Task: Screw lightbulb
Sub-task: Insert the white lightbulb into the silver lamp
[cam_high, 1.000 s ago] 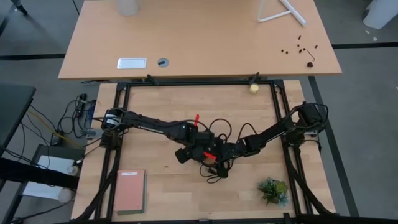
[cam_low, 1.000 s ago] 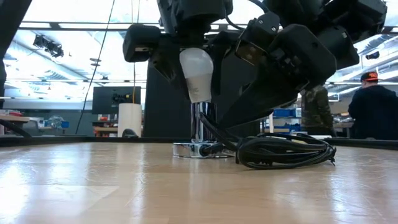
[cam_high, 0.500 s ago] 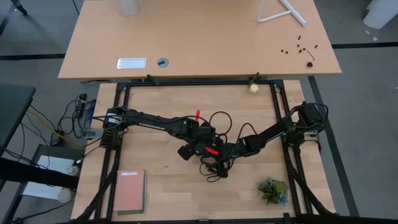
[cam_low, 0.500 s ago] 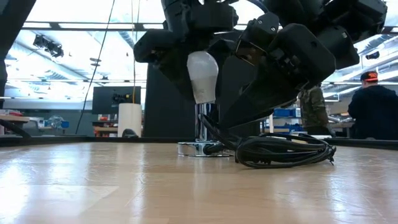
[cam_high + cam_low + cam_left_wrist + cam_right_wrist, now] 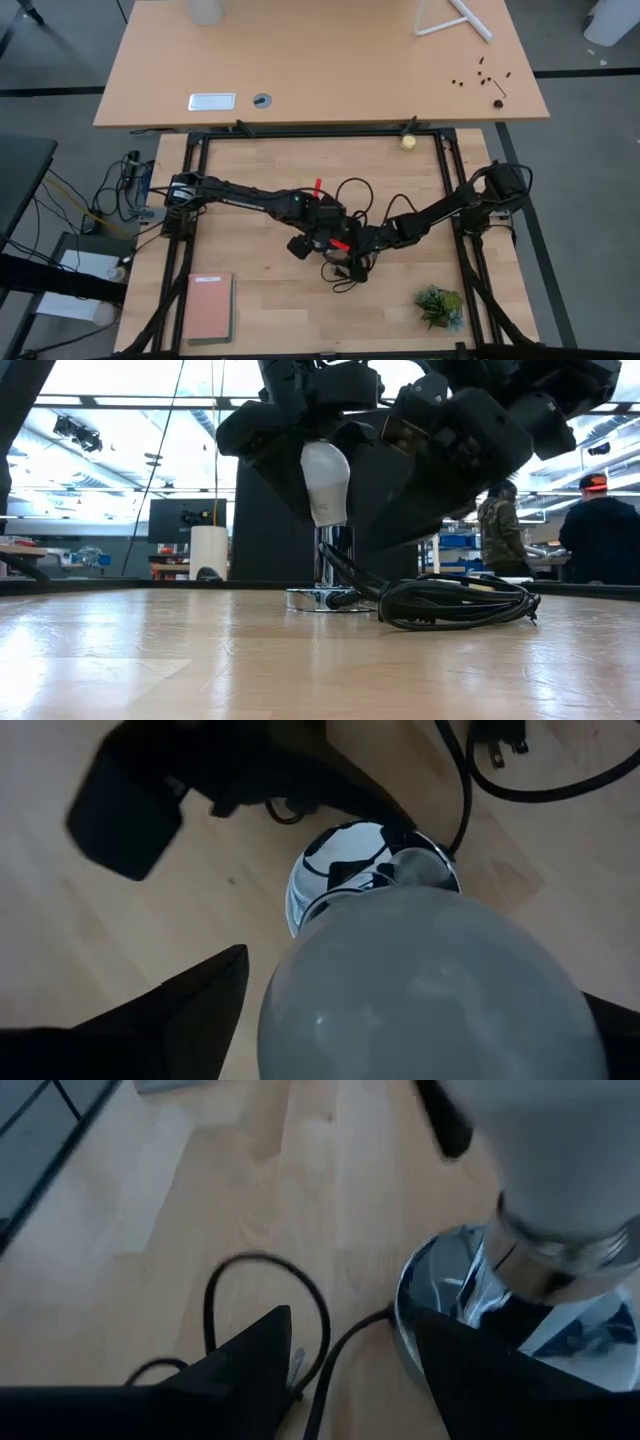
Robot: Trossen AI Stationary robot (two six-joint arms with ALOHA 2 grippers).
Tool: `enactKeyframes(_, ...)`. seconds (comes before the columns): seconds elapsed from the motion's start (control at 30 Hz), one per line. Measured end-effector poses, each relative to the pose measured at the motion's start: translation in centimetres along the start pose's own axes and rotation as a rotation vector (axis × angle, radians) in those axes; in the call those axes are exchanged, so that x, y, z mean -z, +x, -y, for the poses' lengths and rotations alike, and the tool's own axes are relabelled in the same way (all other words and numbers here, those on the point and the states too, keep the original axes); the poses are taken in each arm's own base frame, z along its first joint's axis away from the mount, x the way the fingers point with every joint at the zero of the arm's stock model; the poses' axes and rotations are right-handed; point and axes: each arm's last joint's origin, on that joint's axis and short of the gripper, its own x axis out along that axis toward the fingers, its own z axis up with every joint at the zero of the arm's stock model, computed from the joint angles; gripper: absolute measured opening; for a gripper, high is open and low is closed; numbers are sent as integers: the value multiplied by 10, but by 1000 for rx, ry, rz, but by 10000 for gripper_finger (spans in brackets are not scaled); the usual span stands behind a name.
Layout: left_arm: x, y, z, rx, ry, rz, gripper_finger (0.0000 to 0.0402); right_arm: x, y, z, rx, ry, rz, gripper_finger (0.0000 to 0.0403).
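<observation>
Both dark arms are meeting near the middle of the light wooden desk (image 5: 260,300), over the round chrome socket base (image 5: 322,598), which is serving here as the landmark. The small white frosted pear-shaped lightbulb (image 5: 325,482) is standing upright directly above that socket, narrow end down, its metal base sitting at the top of the socket's chrome stem in the right wrist view (image 5: 560,1245). The left tool (image 5: 420,1020) is hanging straight over the socket with its fingers (image 5: 190,1010) spread wide on either side of the bulb's round head; whether they are touching the glass cannot be told. The right tool (image 5: 350,1370) is sitting low just beside the socket, its two fingers parted with a gap between them; whether they are pressing on the base cannot be told. A coiled black cord (image 5: 455,603) is lying on the desk touching the socket on the side toward the right arm. Well apart from the socket are sitting a pink rectangular notebook (image 5: 210,307), a small green plant (image 5: 439,305) and a small yellowish ball (image 5: 408,142). Far behind the socket, a person in a dark top (image 5: 598,535) is standing.
</observation>
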Motion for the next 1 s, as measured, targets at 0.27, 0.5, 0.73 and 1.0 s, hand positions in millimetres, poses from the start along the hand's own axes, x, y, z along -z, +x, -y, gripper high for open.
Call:
enactKeyframes(0.27,-3,-11,-6,-51,-14,1,358,-6,-9,-1,2,-5,5,222)
enactKeyframes(0.5,-3,-16,-7,-62,-13,-16,358,-6,-9,-1,4,-5,1,222)
enactKeyframes(0.73,1,-16,-4,-44,-38,-70,358,-4,-10,0,11,-8,-24,222)
enactKeyframes(1.0,11,-17,1,-13,-119,-182,358,-10,-23,3,26,-3,-41,222)
